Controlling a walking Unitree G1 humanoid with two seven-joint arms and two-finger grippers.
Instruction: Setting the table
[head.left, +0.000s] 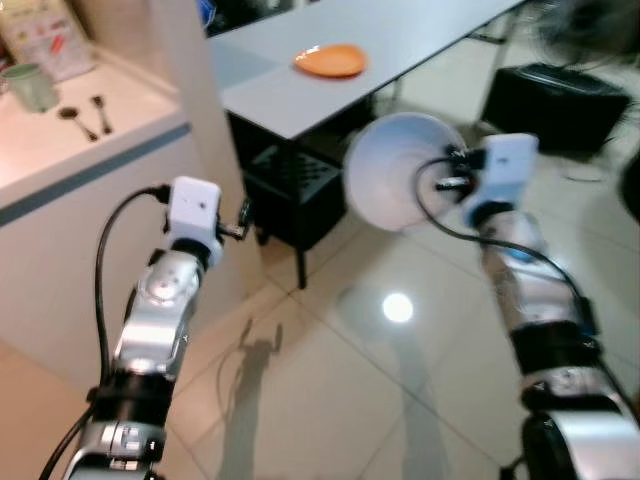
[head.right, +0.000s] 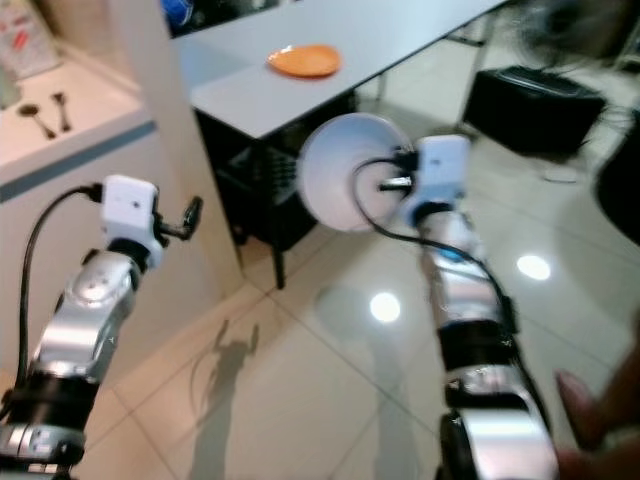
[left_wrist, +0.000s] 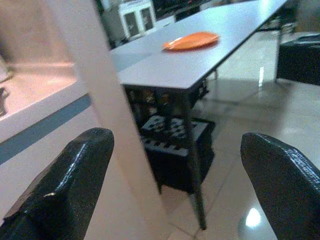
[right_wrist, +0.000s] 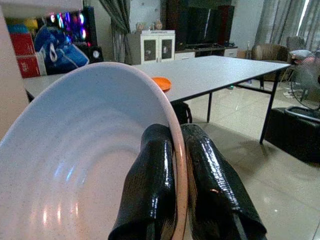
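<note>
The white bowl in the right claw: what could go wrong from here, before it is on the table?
1. The right claw pinches the bowl only at its rim, held over the tiled floor; it may slip and break.
2. The pillar and the table corner stand close ahead; the bowl or the open left claw may bump them.
3. The orange plate lies near the table edge; a careless placing may push it.

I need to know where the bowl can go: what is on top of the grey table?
An orange plate lies near the grey table's near end; the rest of the visible top looks bare. The white bowl in the right hand covers a little of its edge.
</note>
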